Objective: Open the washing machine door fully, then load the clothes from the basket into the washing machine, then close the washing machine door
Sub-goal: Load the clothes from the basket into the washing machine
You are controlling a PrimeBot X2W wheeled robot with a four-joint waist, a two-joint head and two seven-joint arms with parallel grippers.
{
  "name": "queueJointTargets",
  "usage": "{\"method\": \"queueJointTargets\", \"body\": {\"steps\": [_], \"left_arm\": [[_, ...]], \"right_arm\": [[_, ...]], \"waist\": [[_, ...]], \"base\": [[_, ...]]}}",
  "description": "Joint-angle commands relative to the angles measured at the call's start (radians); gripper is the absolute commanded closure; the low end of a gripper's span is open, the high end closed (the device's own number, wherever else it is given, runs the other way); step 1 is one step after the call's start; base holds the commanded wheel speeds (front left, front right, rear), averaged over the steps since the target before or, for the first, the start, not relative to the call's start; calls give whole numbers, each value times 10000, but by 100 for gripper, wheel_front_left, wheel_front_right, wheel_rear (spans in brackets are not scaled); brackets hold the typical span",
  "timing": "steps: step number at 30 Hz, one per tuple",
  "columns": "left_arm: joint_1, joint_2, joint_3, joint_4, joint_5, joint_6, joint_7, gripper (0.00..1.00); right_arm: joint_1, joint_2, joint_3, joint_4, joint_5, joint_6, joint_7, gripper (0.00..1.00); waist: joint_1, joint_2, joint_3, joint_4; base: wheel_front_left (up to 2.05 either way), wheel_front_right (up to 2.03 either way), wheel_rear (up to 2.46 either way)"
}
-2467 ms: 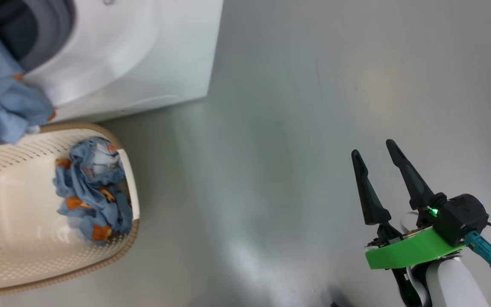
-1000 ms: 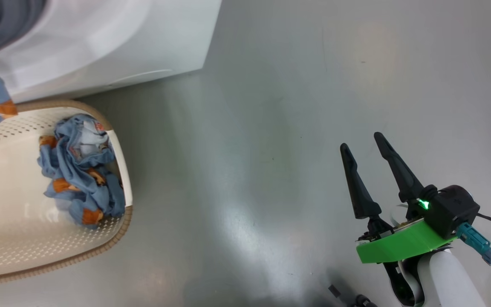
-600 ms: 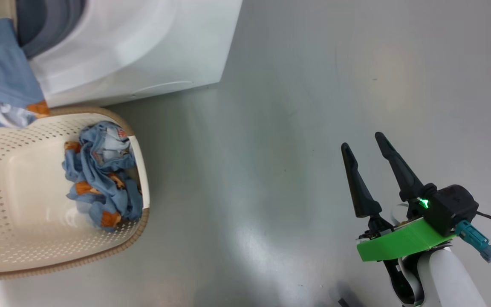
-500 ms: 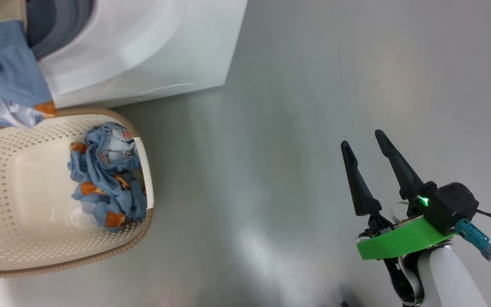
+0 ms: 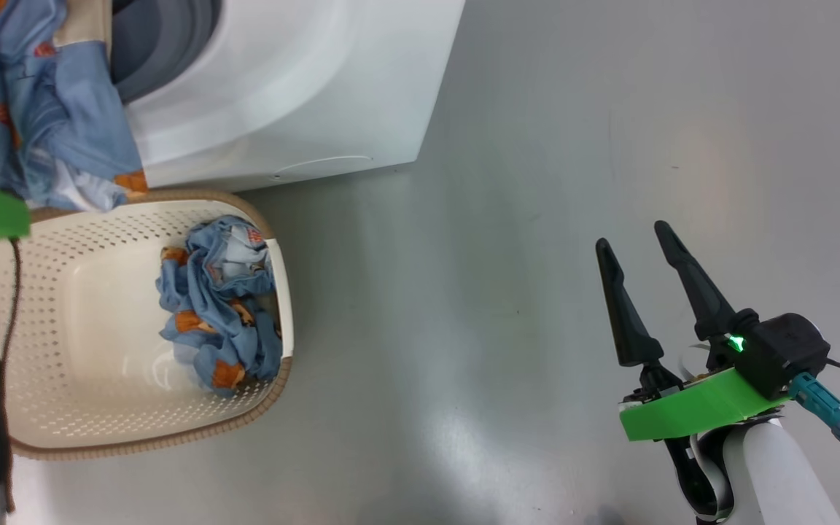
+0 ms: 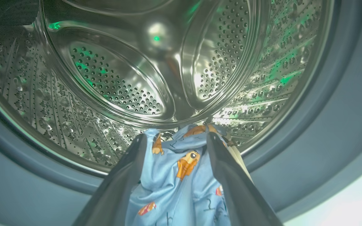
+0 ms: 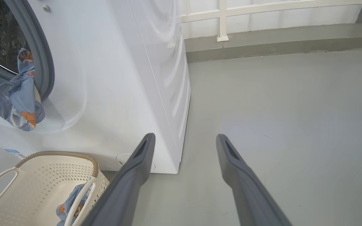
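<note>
The left gripper (image 6: 177, 136) points into the open mouth of the white washing machine (image 5: 281, 80), with the perforated steel drum (image 6: 118, 78) and the grey-blue gasket (image 6: 325, 131) straight ahead of it. Its two fingers are spread wide, released. A hanging garment (image 6: 174, 182), light blue with orange cartoon patches, lies loosely between them without being pinched. The top of this garment sits at the lower lip of the drum, and the rest drapes out over the gasket and down the washer's front. In the head view its lower edge hangs just above the brown rim of the cream basket (image 5: 48, 364). The basket stands on the grey floor (image 5: 537, 146), right against the foot of the machine. A crumpled garment (image 5: 219, 306) of the same print is bunched against the inside of the basket's right-hand wall, and the rest of the basket bottom is bare. The right gripper (image 5: 631, 235) is well apart from all this, above open floor to the right of the washer. Its fingers are parted and hold nothing, and a green light glows at its base above the green mount (image 5: 690, 412). The right wrist view shows a small blue label (image 7: 14, 153) and a round white cap (image 7: 123, 158) low on the washer's front, close to the basket.
</note>
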Motion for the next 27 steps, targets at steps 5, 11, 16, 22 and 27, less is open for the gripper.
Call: {"method": "queueJointTargets", "body": {"steps": [5, 11, 16, 22, 27], "left_arm": [[1272, 120, 385, -960, 89, 64, -51, 0], [2327, -161, 482, -1604, 69, 74, -51, 0], [3250, -455, 611, -2045, 7, 145, -51, 0], [4072, -816, 860, -2369, -122, 305, -51, 0], [4731, -1085, 991, -2673, -145, 318, -51, 0]], "right_arm": [[284, 19, 228, -154, -69, 14, -48, 0], [233, 19, 219, -84, -129, 14, -48, 0], [222, 19, 244, -47, -137, 14, -48, 0], [210, 19, 272, -22, -156, 14, -48, 0], [200, 19, 301, -14, -190, 14, -48, 0]], "waist": [[0, 0, -134, 160], [0, 0, -249, 262], [0, 0, -314, 311], [0, 0, -345, 373], [0, 0, -371, 434]], "base": [[0, 0, 0], [0, 0, 0], [0, 0, 0], [0, 0, 0], [0, 0, 0]]}}
